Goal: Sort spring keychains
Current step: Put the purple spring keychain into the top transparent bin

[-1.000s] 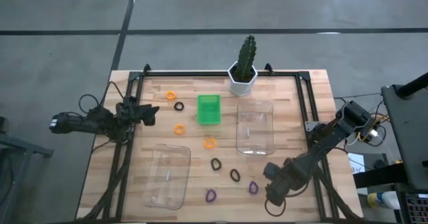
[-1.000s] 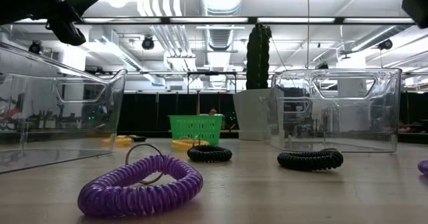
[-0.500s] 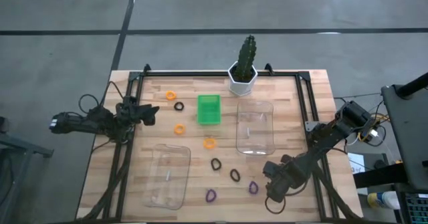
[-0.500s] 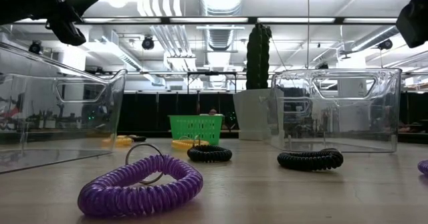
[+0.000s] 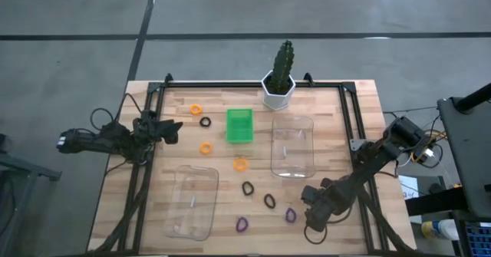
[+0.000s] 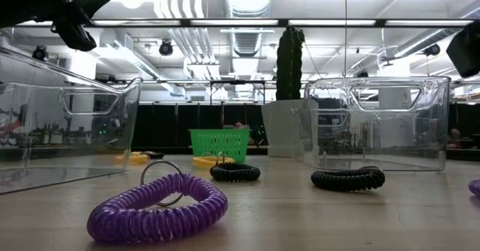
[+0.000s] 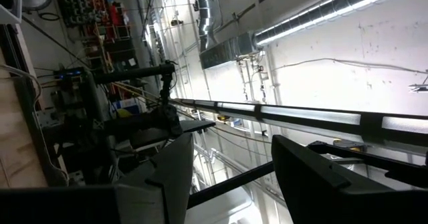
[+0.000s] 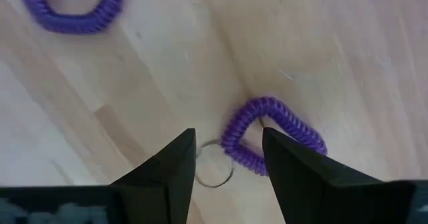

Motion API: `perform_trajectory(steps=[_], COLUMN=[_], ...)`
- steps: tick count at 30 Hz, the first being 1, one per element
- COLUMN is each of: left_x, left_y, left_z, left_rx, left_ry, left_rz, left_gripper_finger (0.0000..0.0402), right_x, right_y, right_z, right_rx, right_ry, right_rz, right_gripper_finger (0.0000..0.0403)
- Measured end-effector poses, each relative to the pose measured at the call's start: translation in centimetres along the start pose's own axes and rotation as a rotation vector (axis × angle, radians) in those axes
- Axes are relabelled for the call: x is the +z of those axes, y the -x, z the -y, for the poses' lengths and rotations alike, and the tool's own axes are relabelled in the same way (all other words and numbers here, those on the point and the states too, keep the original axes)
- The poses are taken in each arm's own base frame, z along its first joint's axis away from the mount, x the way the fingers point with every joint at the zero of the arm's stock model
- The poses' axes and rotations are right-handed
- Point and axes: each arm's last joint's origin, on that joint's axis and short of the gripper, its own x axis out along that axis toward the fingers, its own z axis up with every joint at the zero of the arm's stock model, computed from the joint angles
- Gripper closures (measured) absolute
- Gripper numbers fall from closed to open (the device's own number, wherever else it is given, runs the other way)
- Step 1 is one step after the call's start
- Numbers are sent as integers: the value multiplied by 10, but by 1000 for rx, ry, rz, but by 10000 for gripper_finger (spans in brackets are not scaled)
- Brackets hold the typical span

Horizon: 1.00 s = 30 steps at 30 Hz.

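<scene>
Small coil keychains lie flat on the wooden table (image 5: 337,119): orange ones (image 5: 196,109) (image 5: 205,147) (image 5: 241,164), black ones (image 5: 205,122) (image 5: 248,188) (image 5: 270,201), and two purple ones (image 5: 291,215) (image 5: 242,225). My right gripper (image 5: 307,209) hangs open just above the right purple keychain (image 8: 274,134), whose metal ring (image 8: 214,165) lies between the fingers. The other purple one shows farther off in the right wrist view (image 8: 73,10). My left gripper (image 5: 173,130) waits open and empty at the table's left edge, and its wrist view (image 7: 231,184) shows mostly the ceiling and equipment.
A green tray (image 5: 239,125) stands at the back middle. One clear plastic box (image 5: 293,146) stands right of centre and another (image 5: 192,202) at the near left. A potted cactus (image 5: 279,80) stands at the far edge. Black frame rails (image 5: 349,119) run along the table's sides.
My right gripper has come down toward the right purple keychain, and its arm has sunk into the low view's upper right corner. The keychains lie where they were.
</scene>
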Motion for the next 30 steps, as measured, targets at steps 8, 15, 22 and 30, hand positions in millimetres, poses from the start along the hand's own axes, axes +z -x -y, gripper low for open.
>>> perform_trajectory(steps=[8, 15, 22, 30], left_x=[0, 0, 0, 0], left_y=[0, 0, 0, 0], left_z=[0, 0, 0, 0], left_rx=[0, 0, 0, -1], left_ry=[11, 13, 13, 22], left_rz=[0, 0, 1, 1], left_gripper_finger=[207, 207, 207, 207], right_x=[0, 0, 0, 5], right_y=[-13, -14, -13, 22], right_z=[-1, 1, -1, -30], right_rx=[-50, -55, -29, 174], right_ry=[21, -10, -51, -12], right_rz=[-15, -24, -61, -78], right_gripper_finger=[238, 289, 385, 393])
